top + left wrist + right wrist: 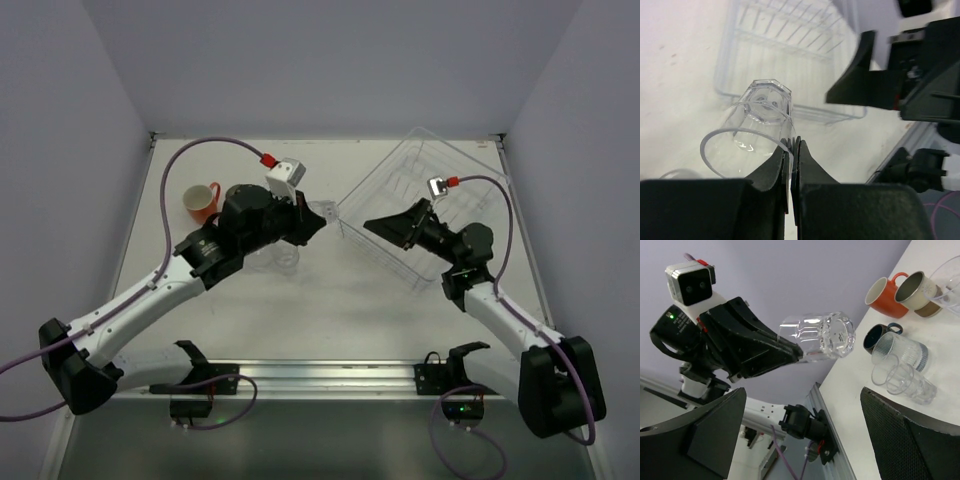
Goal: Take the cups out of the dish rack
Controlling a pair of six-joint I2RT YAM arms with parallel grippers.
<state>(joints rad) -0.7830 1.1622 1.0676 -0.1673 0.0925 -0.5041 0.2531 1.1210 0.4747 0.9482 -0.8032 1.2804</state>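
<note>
My left gripper is shut on the rim of a clear tumbler, which hangs tilted in the air over the table. In the overhead view the left gripper and its tumbler sit just left of the clear dish rack. Facing them, a little apart, my right gripper stands open with nothing between its fingers. Its wrist view shows the held tumbler in front of it. On the table stand an orange-red mug, a beige cup, a dark blue cup and clear tumblers.
The orange-red mug stands at the table's left side, with clear tumblers near the left arm. The rack lies at an angle toward the back right corner. Walls close in the table on three sides.
</note>
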